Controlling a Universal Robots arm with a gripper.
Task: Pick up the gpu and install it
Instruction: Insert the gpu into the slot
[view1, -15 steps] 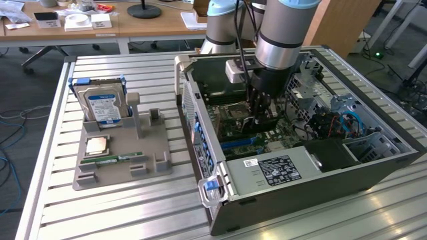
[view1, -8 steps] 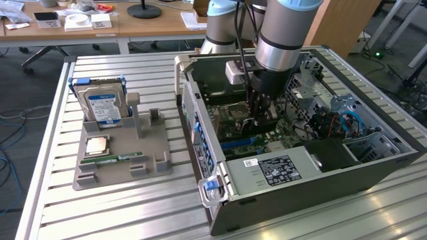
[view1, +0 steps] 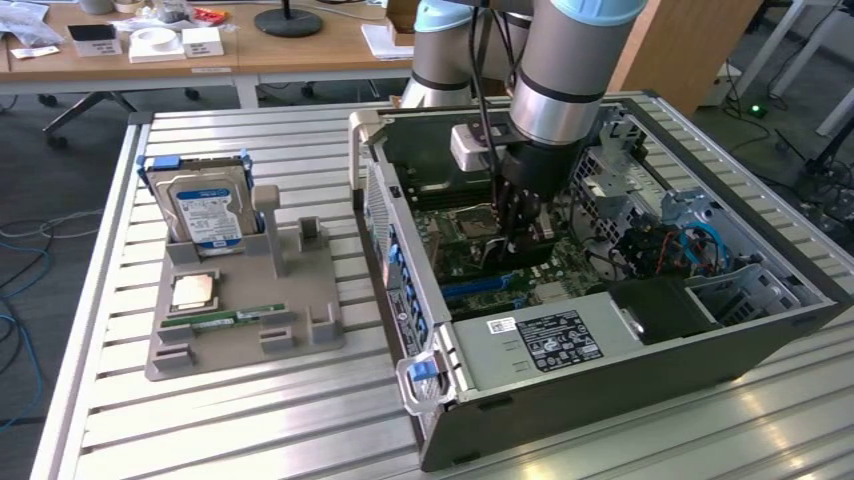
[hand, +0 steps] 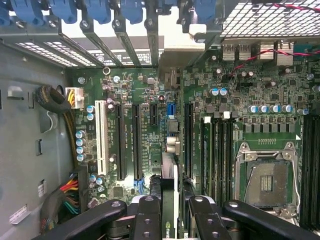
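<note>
1. Gpu (hand: 168, 172) edge-on in clench of pincer (hand: 172, 200), clamped from both sides.
2. Low over motherboard (hand: 150, 90), beside long black slots (hand: 136, 142); contact with board unclear.
3. All inside open case (view1: 667, 340) lying on table (view1: 267, 430).
4. Well apart, toward exterior view's left: grey tray (view1: 227, 350) on table, with upright hard drive (view1: 203, 205), CPU (view1: 195, 290) and RAM stick (view1: 238, 318).

Silvery-grey arm (view1: 561, 90) with pale blue joint caps; black end effector (hand: 172, 200), its jointed fingers (hand: 146, 220) dotted with silver screws.
</note>
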